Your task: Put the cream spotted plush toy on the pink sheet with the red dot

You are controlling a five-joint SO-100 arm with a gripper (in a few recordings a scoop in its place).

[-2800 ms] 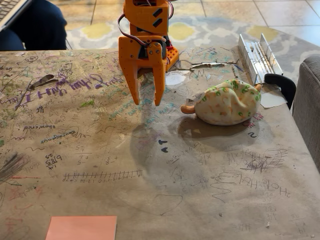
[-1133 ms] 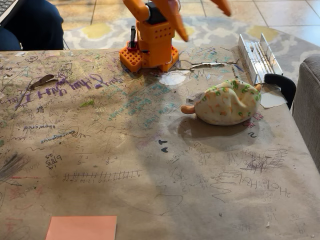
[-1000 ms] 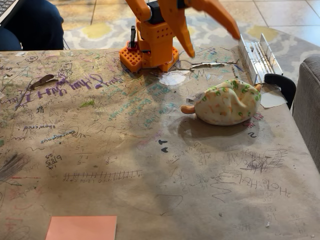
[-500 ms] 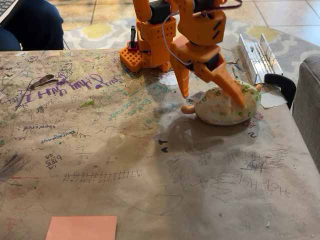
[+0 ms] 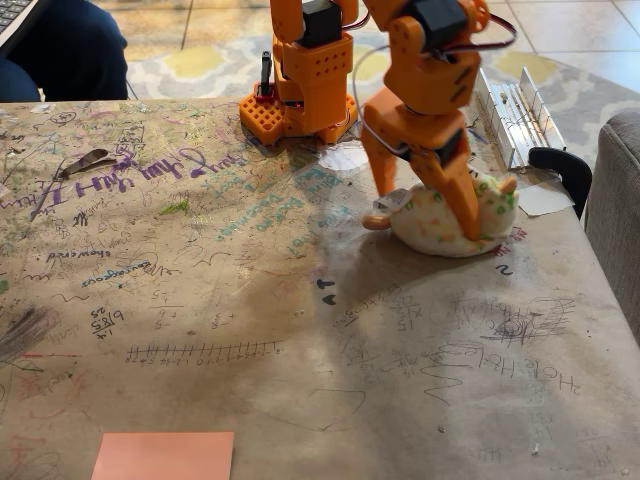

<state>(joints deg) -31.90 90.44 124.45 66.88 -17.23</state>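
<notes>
gripper down over the plush

gripper (image 5: 425, 212) is low at the plush (image 5: 445, 218), fingers spread wide. one finger (image 5: 380, 170) sits at the toy's left end, the other (image 5: 462, 200) comes down across its front, w/ the plush body between them. can't tell if either finger actually presses the fabric. orange arm (image 5: 428, 70) leans in from its base (image 5: 297, 92) at the far edge of the table (image 5: 300, 300).

plush lies on the table's right side, twd the back, an orange stub poking out at its left (image 5: 374, 220). pink sheet (image 5: 163, 456) is flat at the near left edge, well apart from toy and gripper, partly cut off by the frame; visible part is plain pink.

tabletop is brown paper covered in scribbles. metal rail (image 5: 512, 110) at far right, grey cushion (image 5: 615, 200) at the right edge, a person's dark trouser leg top left.
</notes>
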